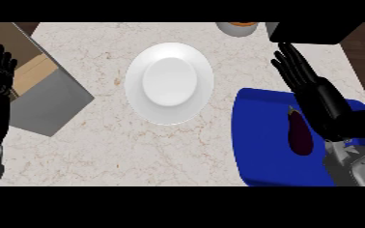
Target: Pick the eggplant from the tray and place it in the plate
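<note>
A dark purple eggplant (pixel 299 133) lies lengthwise on the blue tray (pixel 267 140) at the right of the counter. My right hand (pixel 308 84) hovers over the tray's far right part, just right of the eggplant, fingers straight and pointing away toward the counter's back edge; it holds nothing. A white round plate (pixel 170 83) sits mid-counter, left of the tray, with nothing on it. My left hand (pixel 6 70) rests open at the far left edge, fingers up.
A grey box-shaped block (pixel 46 104) stands at the counter's left side. A small bowl with something orange in it (pixel 238 27) sits at the back edge, next to a dark object (pixel 314 31) in the back right corner.
</note>
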### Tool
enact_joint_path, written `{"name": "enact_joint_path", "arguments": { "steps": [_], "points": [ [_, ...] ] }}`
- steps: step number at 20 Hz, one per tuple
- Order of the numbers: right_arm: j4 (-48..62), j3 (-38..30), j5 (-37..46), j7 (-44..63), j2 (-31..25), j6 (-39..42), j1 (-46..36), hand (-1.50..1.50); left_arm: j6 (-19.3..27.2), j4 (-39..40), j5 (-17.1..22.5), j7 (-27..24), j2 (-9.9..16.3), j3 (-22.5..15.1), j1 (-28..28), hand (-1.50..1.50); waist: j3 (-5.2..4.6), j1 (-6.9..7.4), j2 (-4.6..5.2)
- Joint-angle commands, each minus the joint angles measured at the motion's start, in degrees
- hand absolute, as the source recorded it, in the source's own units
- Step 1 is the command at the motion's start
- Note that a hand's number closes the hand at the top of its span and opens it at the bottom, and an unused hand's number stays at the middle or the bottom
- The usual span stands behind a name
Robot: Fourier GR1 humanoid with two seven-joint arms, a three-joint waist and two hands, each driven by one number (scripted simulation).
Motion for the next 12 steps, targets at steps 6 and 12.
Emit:
{"name": "enact_joint_path", "arguments": {
  "steps": [6,12],
  "points": [
    [18.3,-10.9,-7.8,8.8,7.5,-12.0,-3.8,1.50,-6.2,4.0,1.3,-0.3,-5.9,-7.5,4.5,0.00,1.11,-1.84,2.06],
    [23.9,-7.8,12.6,-0.4,8.0,-30.9,-1.0,-1.50,-8.4,1.6,3.5,2.4,-7.2,-9.0,6.6,0.00,1.18,-2.40,1.35]
  ]
}}
